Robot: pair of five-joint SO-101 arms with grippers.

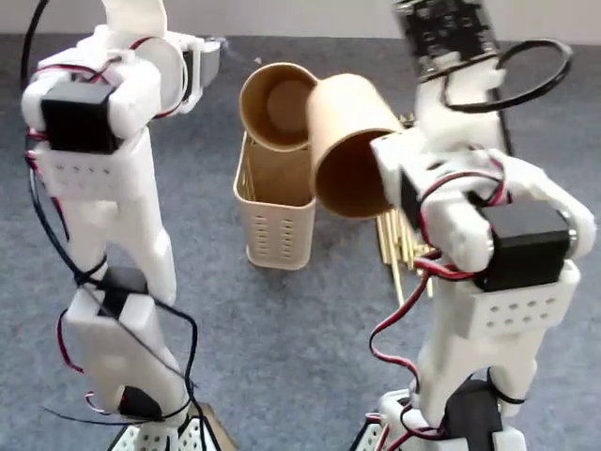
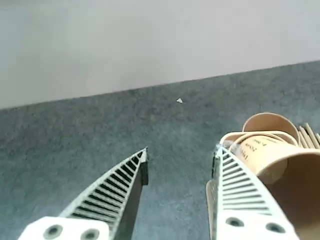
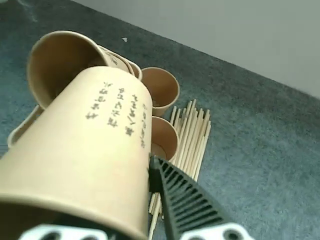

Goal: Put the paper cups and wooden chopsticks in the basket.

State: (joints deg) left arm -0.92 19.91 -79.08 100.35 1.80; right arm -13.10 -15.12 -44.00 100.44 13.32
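My right fingers [image 3: 185, 205] grip a smooth brown paper cup [image 1: 349, 146], tipped on its side at the rim of the basket [image 1: 272, 221] nearest that arm. The basket is a tall cream plastic bin with perforated walls. A second cup [image 1: 275, 105] leans in its far end, mouth towards the high camera. From the right wrist I see two more cups [image 3: 162, 90] upright beside the fanned wooden chopsticks [image 3: 192, 132] on the grey felted worktop [image 1: 282, 357]. My left fingers [image 2: 115, 185] gape wide, holding nothing, with open worktop ahead.
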